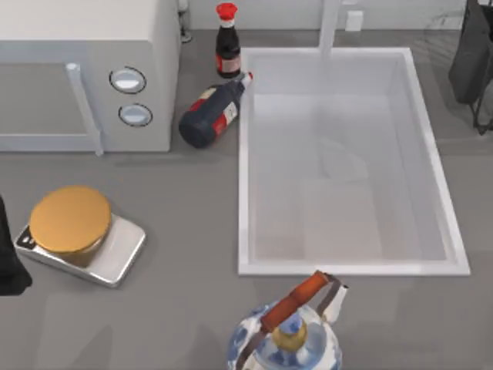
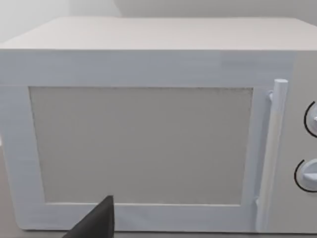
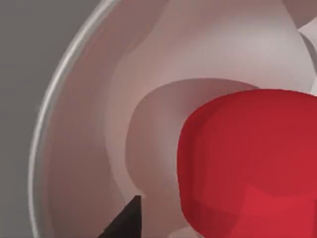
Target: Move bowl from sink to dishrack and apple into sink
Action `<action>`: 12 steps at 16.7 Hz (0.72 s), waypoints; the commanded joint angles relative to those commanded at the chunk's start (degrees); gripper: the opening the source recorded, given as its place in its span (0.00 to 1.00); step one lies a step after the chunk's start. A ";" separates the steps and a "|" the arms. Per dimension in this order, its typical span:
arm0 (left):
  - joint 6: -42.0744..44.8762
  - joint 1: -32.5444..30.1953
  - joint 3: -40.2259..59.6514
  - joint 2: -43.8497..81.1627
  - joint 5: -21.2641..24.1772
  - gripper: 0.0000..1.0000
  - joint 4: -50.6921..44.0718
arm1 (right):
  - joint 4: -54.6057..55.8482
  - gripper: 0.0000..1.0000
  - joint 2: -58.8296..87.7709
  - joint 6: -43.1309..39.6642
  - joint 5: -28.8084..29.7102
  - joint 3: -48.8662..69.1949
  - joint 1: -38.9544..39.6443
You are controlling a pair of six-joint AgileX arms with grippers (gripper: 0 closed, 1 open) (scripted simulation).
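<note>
Closest to me, my right pincer (image 3: 126,223) hangs just over the apple (image 3: 252,163), which lies in a pale, rounded dish (image 3: 64,99), though I cannot tell whether the pincer is apart or clamped, nor where the dish stands relative to the sink (image 1: 245,200). I judge the apple step is in hand: next I must settle squarely around the apple, close, lift it free of the dish and carry it over the sink's rim onto its bare pale bottom. My left pincer (image 2: 96,223), state likewise unclear, idles well left of the sink, facing the microwave (image 2: 148,144).
</note>
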 joint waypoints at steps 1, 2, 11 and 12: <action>0.00 0.00 0.00 0.00 0.00 1.00 0.00 | 2.69 1.00 1.21 0.03 0.00 -1.45 -0.01; 0.00 0.00 0.00 0.00 0.00 1.00 0.00 | 5.39 1.00 2.42 0.06 0.00 -2.88 -0.02; 0.00 0.00 0.00 0.00 0.00 1.00 0.00 | 15.34 1.00 7.28 0.16 -0.01 -8.39 -0.08; 0.00 0.00 0.00 0.00 0.00 1.00 0.00 | 15.34 0.92 7.28 0.16 -0.01 -8.39 -0.08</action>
